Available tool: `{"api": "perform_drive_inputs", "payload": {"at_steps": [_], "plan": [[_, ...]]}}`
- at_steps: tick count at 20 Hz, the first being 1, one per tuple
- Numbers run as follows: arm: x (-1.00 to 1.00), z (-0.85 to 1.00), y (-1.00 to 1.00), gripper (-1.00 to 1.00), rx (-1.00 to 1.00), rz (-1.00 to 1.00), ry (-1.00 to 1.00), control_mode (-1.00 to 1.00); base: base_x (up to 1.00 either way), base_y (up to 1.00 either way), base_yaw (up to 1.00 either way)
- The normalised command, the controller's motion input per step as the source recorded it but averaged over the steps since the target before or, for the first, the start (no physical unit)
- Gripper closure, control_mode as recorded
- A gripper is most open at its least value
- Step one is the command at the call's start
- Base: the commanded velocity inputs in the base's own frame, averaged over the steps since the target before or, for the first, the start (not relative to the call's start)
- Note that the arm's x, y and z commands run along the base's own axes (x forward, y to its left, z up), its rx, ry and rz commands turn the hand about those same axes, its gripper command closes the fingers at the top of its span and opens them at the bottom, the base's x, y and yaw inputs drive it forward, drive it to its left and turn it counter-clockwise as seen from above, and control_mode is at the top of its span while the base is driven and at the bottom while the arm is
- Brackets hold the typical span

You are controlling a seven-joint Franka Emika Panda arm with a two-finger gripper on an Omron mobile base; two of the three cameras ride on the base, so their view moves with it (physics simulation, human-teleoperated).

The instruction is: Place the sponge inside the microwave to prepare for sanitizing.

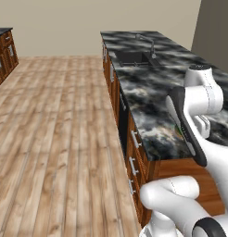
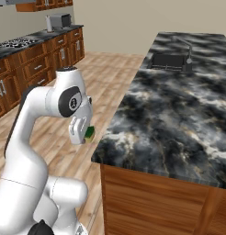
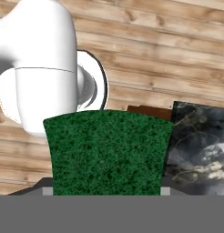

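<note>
The pick-up is judged done: the sponge [image 3: 107, 152] is carried between the fingers, which are clamped on it, its dark green scrub face turned toward the hand camera and filling the lower middle of the hand view. In the right base view a sliver of green and yellow is seen at the gripper [image 2: 87, 133], held in the air just off the near corner of the marble counter [image 2: 179, 119], above the wooden floor [image 2: 110, 92]. Nothing of the sponge is resting on the counter (it is lifted clear). What is left is the larger part: the sponge has yet to be brought to the microwave and set inside. A silver-grey appliance [image 2: 59, 21] is seen on the far counter beside the stove, but it is too small to be identified with certainty.
</note>
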Motion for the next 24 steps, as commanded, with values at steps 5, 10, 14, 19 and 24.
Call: {"api": "perform_drive_inputs", "payload": {"at_steps": [5, 10, 14, 19, 24], "plan": [[0.00, 0.00, -0.03, 1.00, 0.01, -0.01, 0.00, 1.00, -0.02, -0.53, -0.31], [0.00, 0.00, 0.00, 1.00, 0.00, 0.00, 0.00, 1.00, -0.04, -0.69, -0.65], [0.00, 0.00, 0.00, 1.00, 0.00, 0.00, 0.00, 1.00, 0.00, -0.72, -0.69], [0.00, 0.00, 0.00, 1.00, 0.00, 0.00, 0.00, 1.00, -0.03, -0.74, -0.71], [0.00, 0.00, 0.00, 1.00, 0.00, 0.00, 0.00, 1.00, 0.00, -0.63, -0.80]]}}
